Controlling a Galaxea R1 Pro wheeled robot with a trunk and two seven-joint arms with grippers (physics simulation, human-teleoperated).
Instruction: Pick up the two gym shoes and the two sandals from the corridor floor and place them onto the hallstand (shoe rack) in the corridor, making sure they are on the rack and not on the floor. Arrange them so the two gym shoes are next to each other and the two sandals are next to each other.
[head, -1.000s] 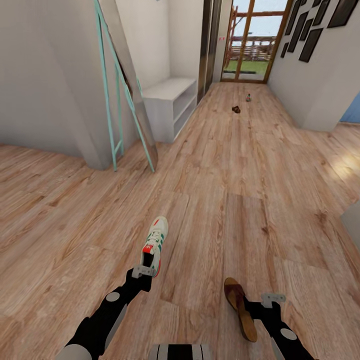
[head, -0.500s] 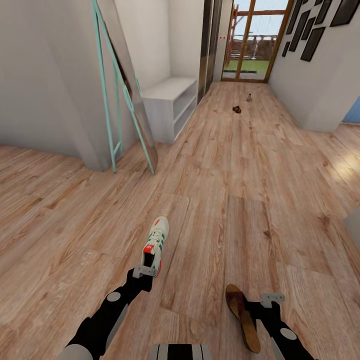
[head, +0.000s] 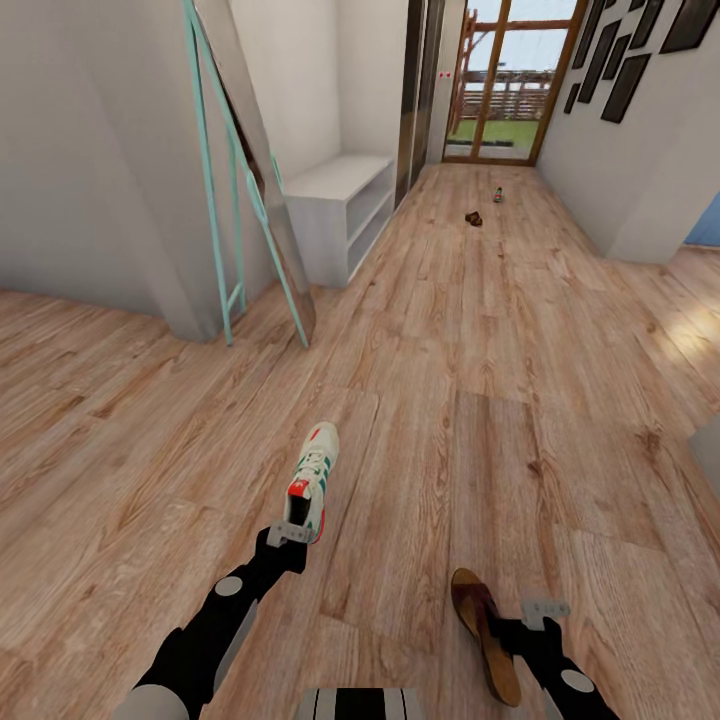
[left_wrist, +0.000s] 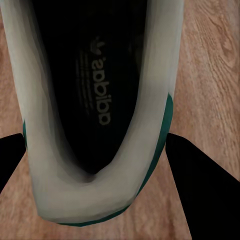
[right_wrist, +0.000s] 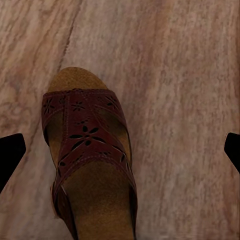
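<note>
Between the left pincer's (head: 292, 533) fingers one gym shoe (head: 310, 482) is clamped; the right pincer (head: 530, 615) is open over one sandal (head: 484, 630). Far ahead, the hallstand (head: 340, 210) is empty; two shoes remain on the floor (head: 480, 330).

Even, soft daylight fills the head view, brightest at the glass door (head: 505, 80), where the outdoors shows pale and washed out. A warm sunlit patch lies on the floor (head: 690, 340) well to the right of the door. Shadows are faint: the rack (head: 340, 210), left of the door, has dim shelf openings. Straight lines bow toward the edges, as the mirror (head: 262, 170) leaning beside the rack shows. Distant things near the door are too small and soft to read. In the left wrist view the sneaker (left_wrist: 95, 100) is blurred at its rim, its inside nearly black. The right wrist view is dimmer and hazy, with soft floor grain around the sandal (right_wrist: 87, 160).
</note>
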